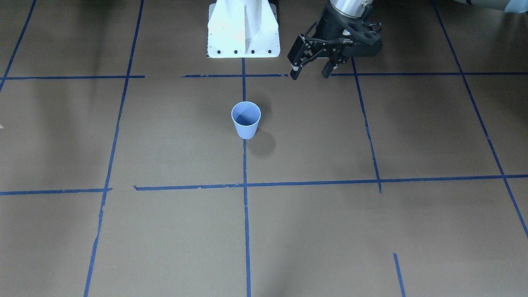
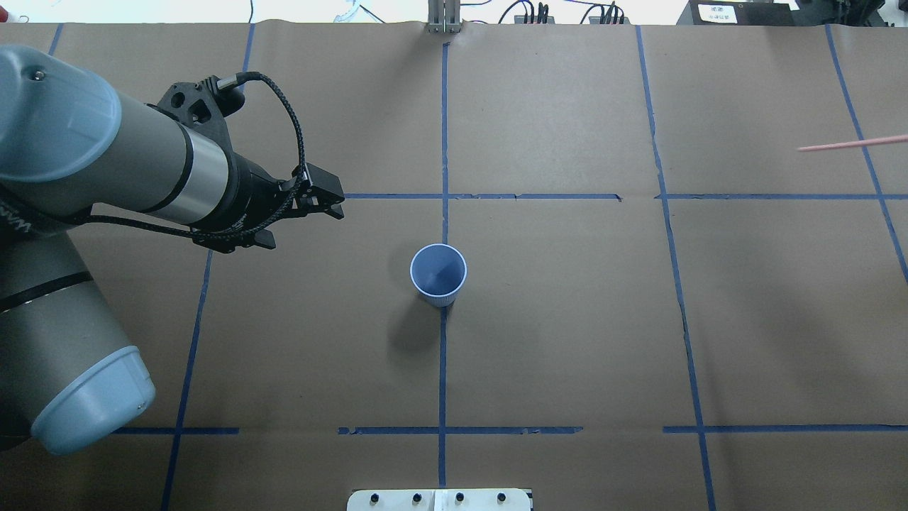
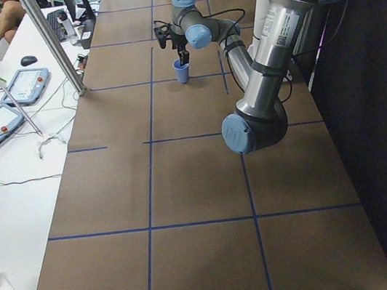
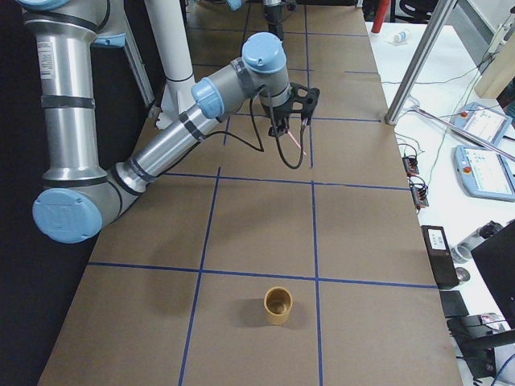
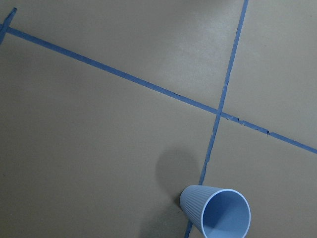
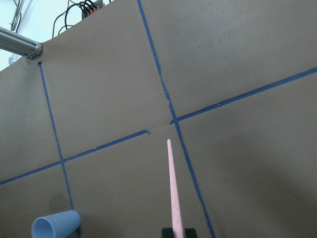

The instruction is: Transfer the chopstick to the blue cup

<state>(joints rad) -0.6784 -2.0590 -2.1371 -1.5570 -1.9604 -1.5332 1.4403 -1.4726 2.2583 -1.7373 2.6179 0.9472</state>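
Noting the chopstick (image 6: 172, 183) clamped at its butt end in the right gripper (image 6: 179, 233), carried in the air, clear of the table (image 2: 567, 341); in the overhead view only a pink length entering from the right edge, tip leading toward the centre, long axis running roughly along the cross-table tape lines (image 2: 539, 196); from the right-end view slanted downward, not upright; blue cup (image 2: 438, 275) upright, mouth open, nothing inside, on the centre line, well apart from the tip and toward the robot's left of it; in the right wrist view low and left of the stick, off its axis. Left gripper (image 1: 309, 73) nearer the cup, off to its own side and above the table, fingers apart, nothing between them; no part in the carry, as judged. Coming move, as judged: swing across toward the cup, turn the axis toward vertical, set tip over the rim before letting go; risk of tipping the light cup if entered at a slant.
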